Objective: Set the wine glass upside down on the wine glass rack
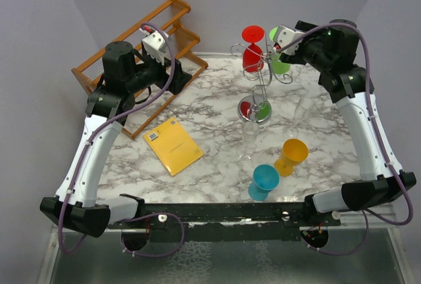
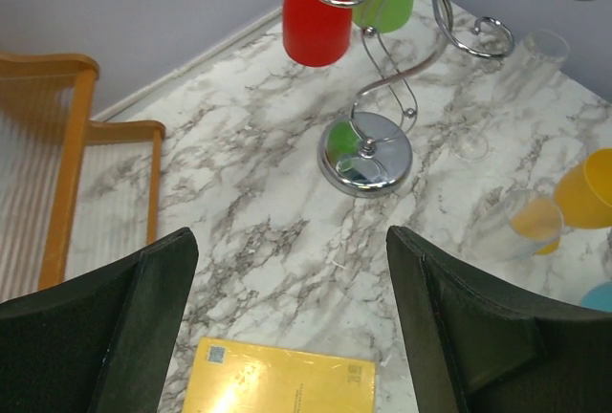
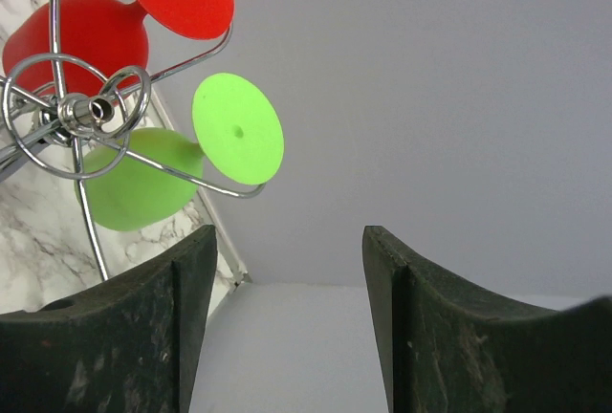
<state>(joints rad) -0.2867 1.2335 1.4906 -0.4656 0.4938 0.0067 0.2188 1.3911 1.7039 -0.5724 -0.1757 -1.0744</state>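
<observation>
Green plastic wine glass: hangs inverted, stem upright, on silver wire rack; right gripper just beside, jaws parted, empty.

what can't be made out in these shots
- top view: clear wine glass, outline too faint to trace
- left wrist view: yellow booklet cut by bottom edge; teal plastic goblet cut by right edge
- right wrist view: silver wire rack, round base outside the frame
- top view: slatted wooden rack partly behind left arm

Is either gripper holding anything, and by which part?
Neither. The right gripper is open near the hanging green glass, holding nothing; the left gripper is open and empty.
</observation>
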